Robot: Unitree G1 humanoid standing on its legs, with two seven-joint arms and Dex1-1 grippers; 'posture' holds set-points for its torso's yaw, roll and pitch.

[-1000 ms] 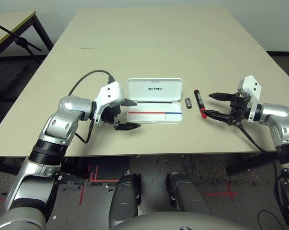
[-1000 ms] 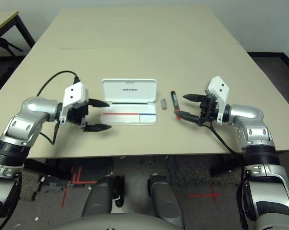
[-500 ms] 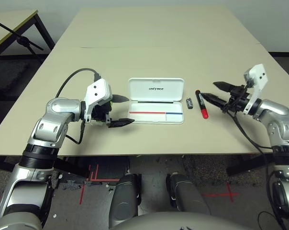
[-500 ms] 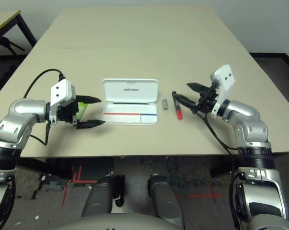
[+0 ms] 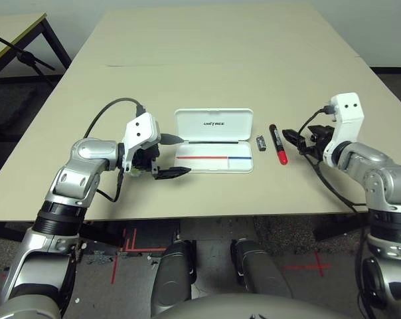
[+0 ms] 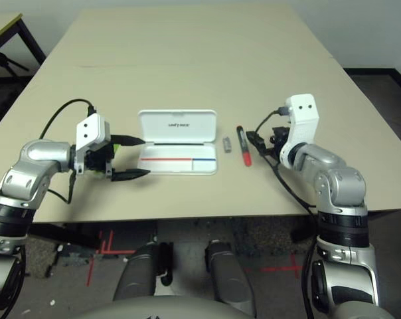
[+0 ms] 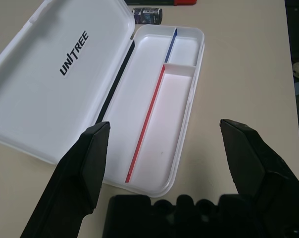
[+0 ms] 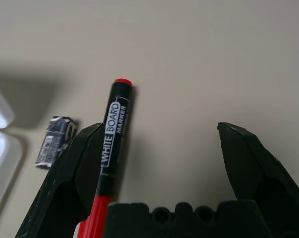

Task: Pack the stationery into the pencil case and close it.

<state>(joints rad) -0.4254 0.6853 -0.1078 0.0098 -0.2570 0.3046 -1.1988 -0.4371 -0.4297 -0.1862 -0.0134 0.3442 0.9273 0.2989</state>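
The white pencil case [image 5: 214, 161] lies open mid-table, its "UNITREE" lid [image 7: 55, 74] laid back and the tray with the red-and-blue line bare. A tiny dark stubby piece [image 5: 261, 142] and the black marker with a red cap [image 5: 277, 143] lie just right of it. My left gripper [image 5: 175, 155] is open at the case's left end, nothing between its fingers. My right gripper [image 8: 159, 148] is open just right of the marker [image 8: 112, 131], one finger [image 8: 75, 163] alongside it. The lime-green highlighter is mostly hidden.
The beige table [image 5: 214, 60] stretches far back behind the case, with a seam line across it. A black cable [image 5: 111, 109] loops over my left forearm. A second table and a dark stand [image 5: 28, 56] sit off to the far left.
My right wrist has rolled over and its fingers have closed in on the marker from the right. My left gripper has stayed by the case's left end, open.
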